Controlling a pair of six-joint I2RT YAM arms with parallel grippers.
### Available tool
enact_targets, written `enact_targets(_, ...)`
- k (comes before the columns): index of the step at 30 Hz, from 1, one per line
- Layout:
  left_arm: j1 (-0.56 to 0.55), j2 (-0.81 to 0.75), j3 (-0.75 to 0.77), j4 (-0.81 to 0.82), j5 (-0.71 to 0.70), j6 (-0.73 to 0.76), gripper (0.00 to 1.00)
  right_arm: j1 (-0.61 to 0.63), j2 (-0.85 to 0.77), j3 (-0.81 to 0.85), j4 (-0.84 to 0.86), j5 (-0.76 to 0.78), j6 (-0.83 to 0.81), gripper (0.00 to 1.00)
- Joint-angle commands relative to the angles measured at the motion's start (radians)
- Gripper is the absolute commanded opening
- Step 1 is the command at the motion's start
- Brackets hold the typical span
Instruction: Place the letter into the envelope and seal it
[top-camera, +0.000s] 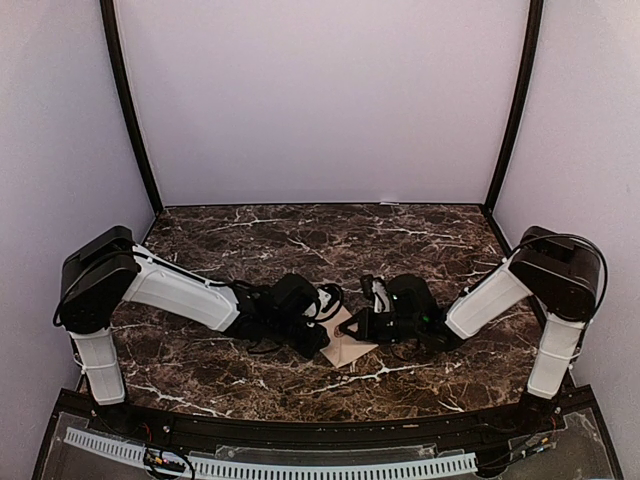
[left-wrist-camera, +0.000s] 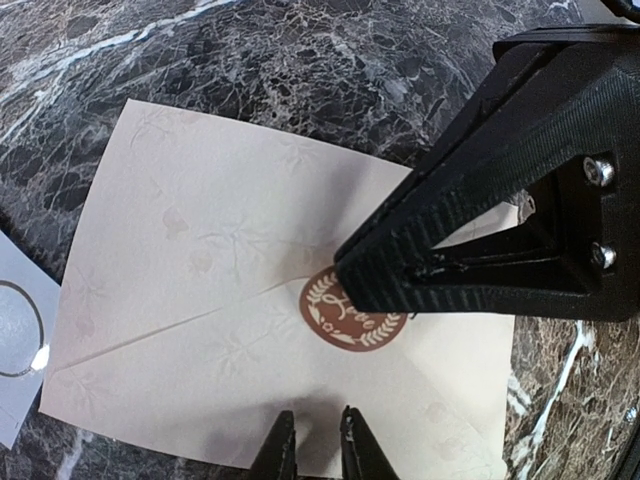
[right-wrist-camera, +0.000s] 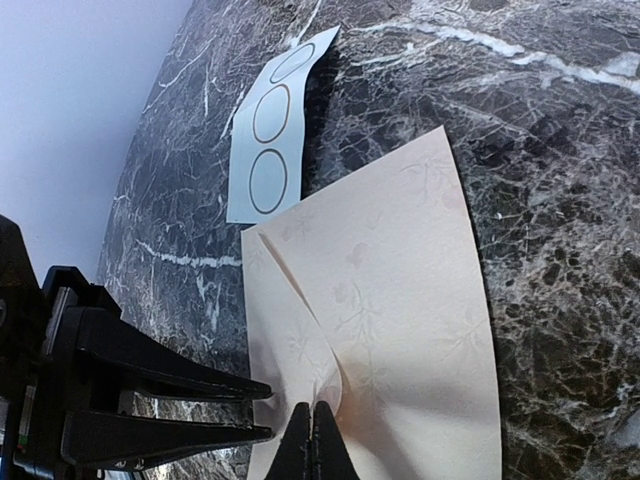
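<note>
Two arms meeting at the middle of a dark marbled tabletop (top-camera: 250, 240), seen from above and from both wrists. The envelope (left-wrist-camera: 220, 230), pinkish-tan and faintly patterned with sprigs, lies flat on the tabletop between the two arms. Its pointed flap is folded down, and the tip lies under a round brown sticker (left-wrist-camera: 345, 322) with white lettering and a wreath.

Right gripper (right-wrist-camera: 313, 440): jaws clenched, the two tips pressed together with no gap showing between them. They grasp the round sticker by its edge. In the left wrist view, the black ribbed fingers (left-wrist-camera: 420, 240) come down from the upper right, and their tip sits on the upper edge of the sticker.

Left gripper (left-wrist-camera: 317, 450): jaws released to a narrow slot, with the envelope's surface visible through the gap. The tips stand at the near edge of the envelope, below the sticker. Whether they touch the paper cannot be told. In the right wrist view the two fingers run side by side, level with the tabletop, and end at the envelope's border.

A small white card (right-wrist-camera: 268, 140) printed with a row of circles lies flat on the tabletop just beside one corner of the envelope.
</note>
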Motion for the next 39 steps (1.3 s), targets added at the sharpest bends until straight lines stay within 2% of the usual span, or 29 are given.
enact_targets(1, 0.002, 0.024, -0.006, -0.137, -0.028, 0.013, 0.16, -0.008, 0.026, 0.017, 0.026, 0.006, -0.008, 0.0)
enact_targets(26, 0.002, 0.002, 0.106, -0.141, -0.066, 0.031, 0.27, -0.009, 0.05, 0.025, 0.039, -0.01, -0.006, 0.0)
enact_targets(32, 0.002, 0.004, 0.115, -0.099, -0.07, 0.033, 0.27, -0.008, 0.055, 0.03, 0.04, -0.012, -0.005, 0.0)
enact_targets(39, 0.002, 0.037, 0.152, -0.079, -0.076, 0.026, 0.22, -0.007, 0.06, 0.038, 0.038, -0.017, -0.007, 0.0)
